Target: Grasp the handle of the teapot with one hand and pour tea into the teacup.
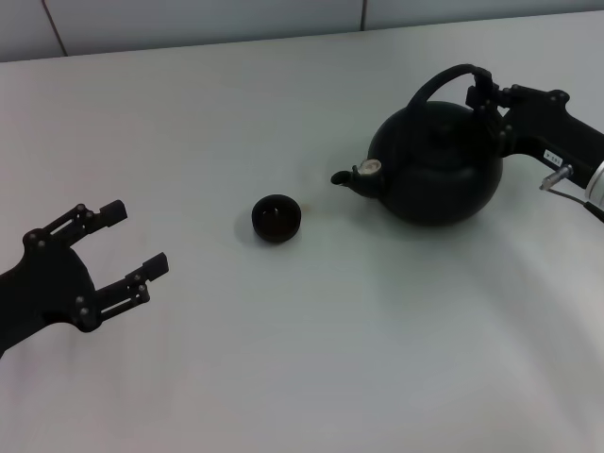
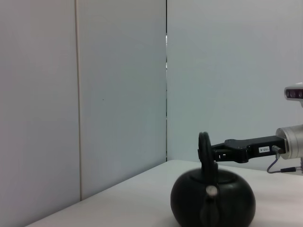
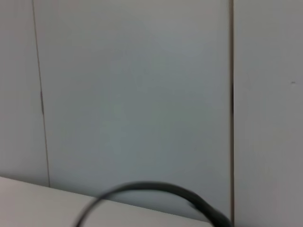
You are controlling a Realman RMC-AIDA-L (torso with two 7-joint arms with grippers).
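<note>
The black teapot (image 1: 439,165) stands upright on the white table at the right, with its short spout pointing left toward the teacup (image 1: 276,217). The small black teacup sits near the table's middle, about a hand's width from the spout. My right gripper (image 1: 483,92) is shut on the right side of the arched handle (image 1: 444,77). The left wrist view shows the teapot (image 2: 213,201), its handle (image 2: 204,149) and the right gripper (image 2: 215,154) meeting the band. The handle's arc also shows in the right wrist view (image 3: 156,187). My left gripper (image 1: 139,237) is open and empty at the left.
The white table (image 1: 311,359) runs to a pale panelled wall (image 1: 189,19) at the back. The right arm's silver segment and a cable (image 1: 562,179) sit at the right edge.
</note>
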